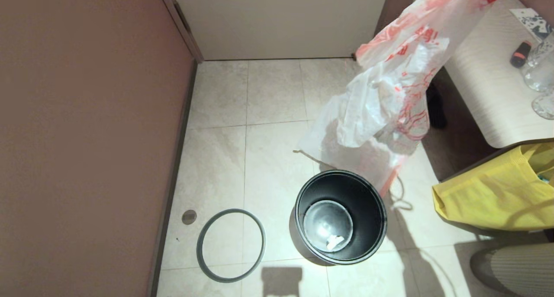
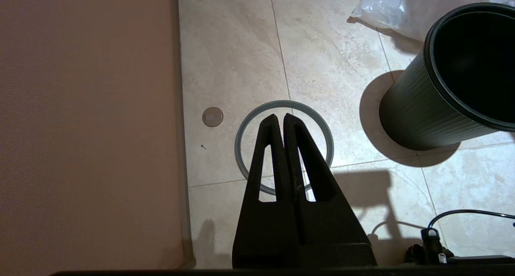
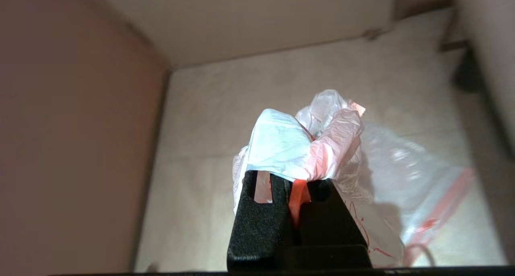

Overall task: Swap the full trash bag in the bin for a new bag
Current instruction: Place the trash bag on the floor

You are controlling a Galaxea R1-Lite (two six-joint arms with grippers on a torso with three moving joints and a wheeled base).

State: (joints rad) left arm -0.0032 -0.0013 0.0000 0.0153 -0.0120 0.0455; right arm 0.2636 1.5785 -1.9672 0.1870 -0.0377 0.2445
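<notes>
**Old bag lifted, bin bare and waiting**

My right hand (image 3: 299, 187) is clamped on the pink hem of the old trash bag (image 1: 389, 93), which hangs above and behind the bin (image 1: 340, 217). The bin holds no liner, only a scrap at its bottom; the full trash bag is in my right hand. The grey hoop rim (image 1: 230, 245) lies beside the bin. Lining and re-rimming remain, I judge. My left hand (image 2: 280, 121) is closed, empty, over the hoop.

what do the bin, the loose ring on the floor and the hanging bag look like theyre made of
Bin: likely hard plastic, glossy black inside, ribbed outside.
Ring: matte grey, probably plastic or rubber; hard to tell.
Bag: thin translucent white film, crinkled, with red print.
</notes>
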